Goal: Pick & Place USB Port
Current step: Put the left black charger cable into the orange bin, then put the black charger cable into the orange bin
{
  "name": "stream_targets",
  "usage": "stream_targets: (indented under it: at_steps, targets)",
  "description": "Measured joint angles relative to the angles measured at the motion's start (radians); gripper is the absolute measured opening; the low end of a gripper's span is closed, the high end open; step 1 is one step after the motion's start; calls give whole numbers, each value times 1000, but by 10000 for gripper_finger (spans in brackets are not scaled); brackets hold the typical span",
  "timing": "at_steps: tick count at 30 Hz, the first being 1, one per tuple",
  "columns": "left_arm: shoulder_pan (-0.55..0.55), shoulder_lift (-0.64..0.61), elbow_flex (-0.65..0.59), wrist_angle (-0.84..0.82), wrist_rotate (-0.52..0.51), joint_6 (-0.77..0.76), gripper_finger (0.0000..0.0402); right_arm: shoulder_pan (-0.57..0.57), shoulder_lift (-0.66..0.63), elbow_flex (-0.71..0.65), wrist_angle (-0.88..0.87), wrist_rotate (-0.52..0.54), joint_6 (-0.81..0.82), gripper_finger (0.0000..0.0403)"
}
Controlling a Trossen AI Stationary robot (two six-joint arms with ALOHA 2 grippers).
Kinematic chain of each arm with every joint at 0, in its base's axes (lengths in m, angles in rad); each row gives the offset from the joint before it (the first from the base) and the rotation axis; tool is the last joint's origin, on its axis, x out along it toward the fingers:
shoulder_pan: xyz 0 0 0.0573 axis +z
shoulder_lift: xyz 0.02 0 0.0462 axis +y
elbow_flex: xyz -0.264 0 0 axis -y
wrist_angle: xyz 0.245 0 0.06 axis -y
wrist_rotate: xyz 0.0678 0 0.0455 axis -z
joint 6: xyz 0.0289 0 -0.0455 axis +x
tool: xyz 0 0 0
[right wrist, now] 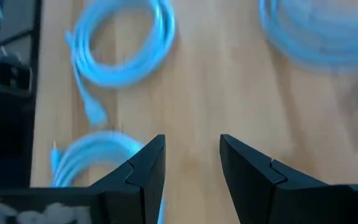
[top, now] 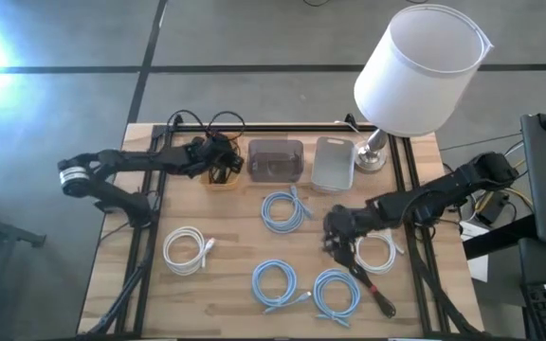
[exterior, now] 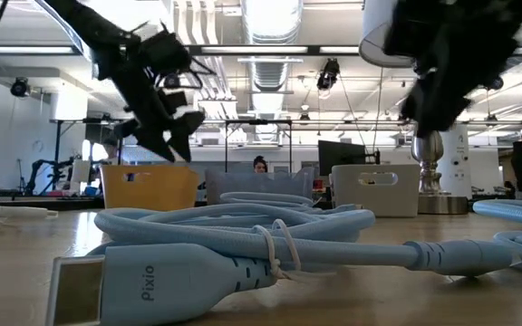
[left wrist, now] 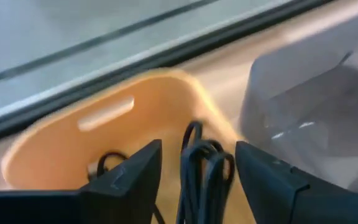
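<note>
My left gripper [top: 214,159] [left wrist: 197,152] hangs open over the orange bin [top: 222,174] [left wrist: 104,124] at the table's far side. The loops of a black cable [left wrist: 205,168] stand between its fingers, and more black cable lies in the bin. My right gripper [top: 336,237] [right wrist: 192,146] is open and holds nothing. It hovers above bare wood among coiled light-blue cables [top: 285,208] [top: 335,292] [right wrist: 122,43], with a white coil [top: 374,252] just to its right. In the low view a blue cable [exterior: 234,235] lies close in front. My left gripper's open fingers [left wrist: 135,174] stand on either side of the black cable's loops [left wrist: 194,155], coming from above over the orange bin. Whether either finger touches the cable, I cannot tell.
A clear grey bin [top: 275,161] and an open grey bin [top: 333,163] stand right of the orange bin. A lamp with a white shade [top: 420,66] sits at the far right corner. A white coil [top: 188,249], another blue coil [top: 275,282] and a bundled black cable lie on the near half.
</note>
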Motion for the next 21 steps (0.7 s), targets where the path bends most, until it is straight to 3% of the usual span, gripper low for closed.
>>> stream_targets:
  at_steps: [8,21]
  targets:
    - [-1,-128,64,-164,0,10,212,161,19,-5,-139,8,369,148]
    - [-3,-239,42,-231,30,7,211,426,26,9,-206,3,883,148]
